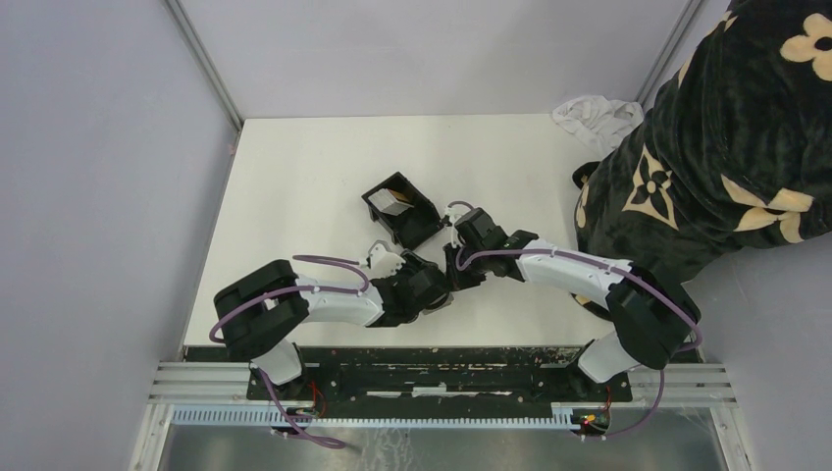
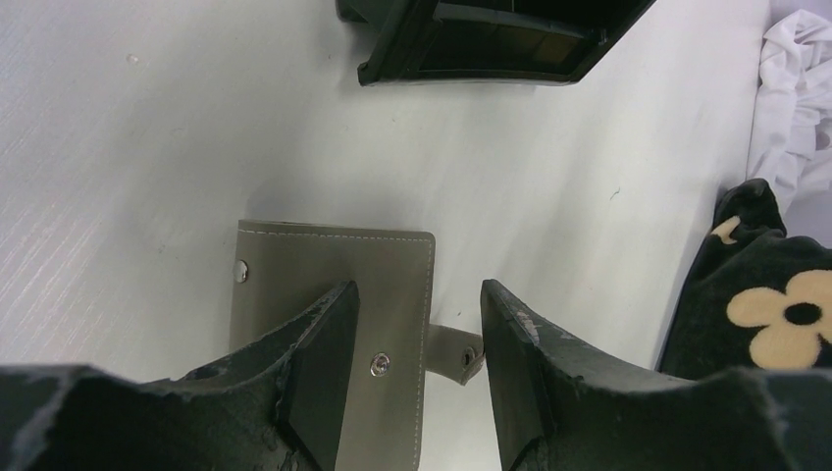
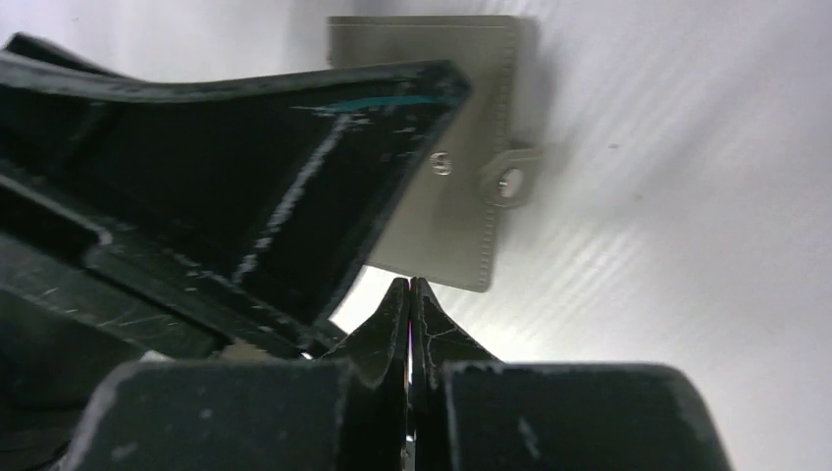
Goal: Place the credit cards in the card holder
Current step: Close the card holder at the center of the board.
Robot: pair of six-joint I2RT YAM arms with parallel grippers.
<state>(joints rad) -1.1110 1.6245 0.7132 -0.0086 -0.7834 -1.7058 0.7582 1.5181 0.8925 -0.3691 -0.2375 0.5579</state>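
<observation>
Arms pretty much hide the grey snap wallet from above. Left gripper is spread open astride it, right gripper pinched tight. Black box, cards inside, sits just beyond, with bare table past it.

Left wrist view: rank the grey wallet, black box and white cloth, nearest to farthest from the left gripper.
1. The grey wallet, directly under the open left gripper.
2. The black box, ahead at the top edge.
3. The white cloth, far off at the upper right.
</observation>
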